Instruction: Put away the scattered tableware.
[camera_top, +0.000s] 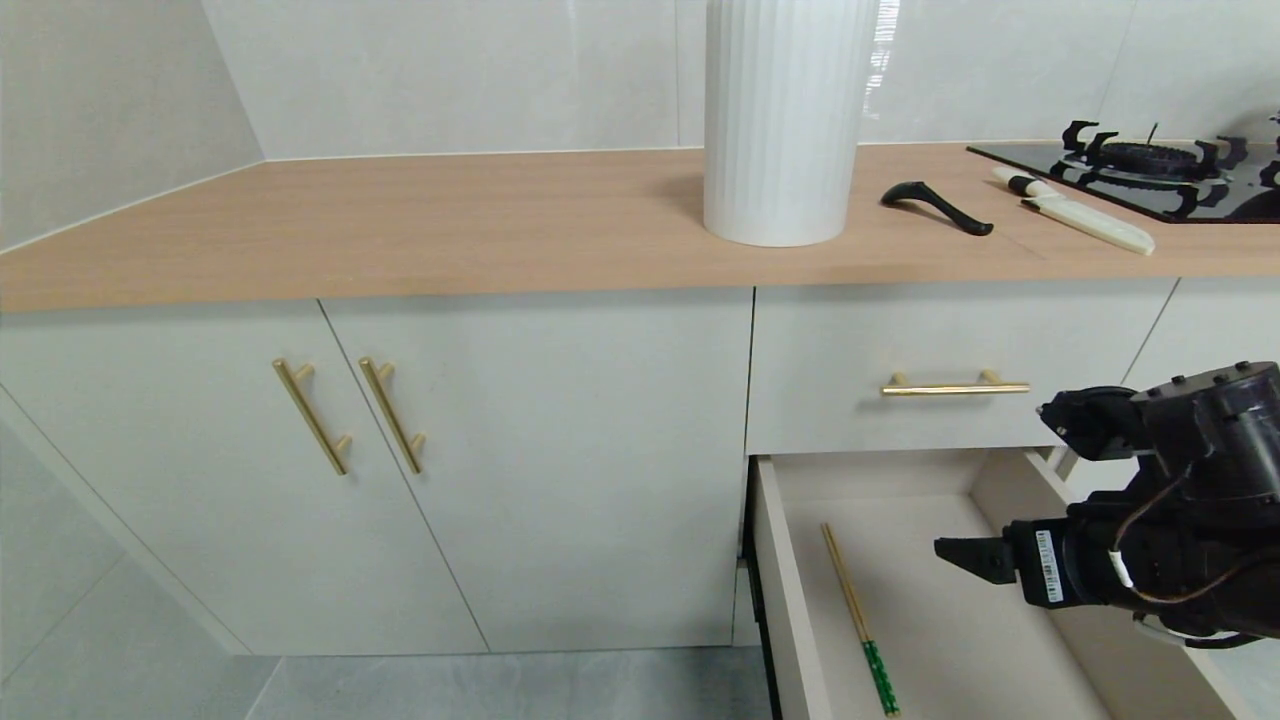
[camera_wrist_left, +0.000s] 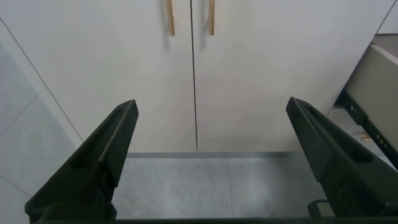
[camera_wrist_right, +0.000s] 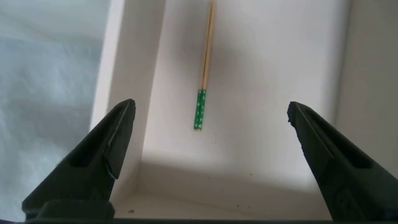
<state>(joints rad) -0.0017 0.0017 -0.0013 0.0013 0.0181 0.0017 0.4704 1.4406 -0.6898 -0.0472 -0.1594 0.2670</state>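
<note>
Wooden countertop (camera_top: 450, 220) spanned across upper frame; white ribbed canister (camera_top: 780, 120) top centre, knife (camera_top: 1085, 218) upper right. Chopsticks (camera_top: 860, 620) laid in open drawer (camera_top: 790, 600), lower right. Left gripper (camera_wrist_left: 211, 109), right gripper (camera_wrist_right: 210, 111) held apart.

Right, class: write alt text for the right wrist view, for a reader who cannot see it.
A pair of chopsticks with green ends lies on the floor of an open white drawer, close to one side wall. The right claw hangs open above them, its two dark fingers wide apart.

The right gripper (camera_top: 992, 482) hangs low, fingers (camera_top: 975, 558) spread wide (one tip above the other); the left gripper (camera_wrist_left: 211, 112) is likewise parted wide
</note>
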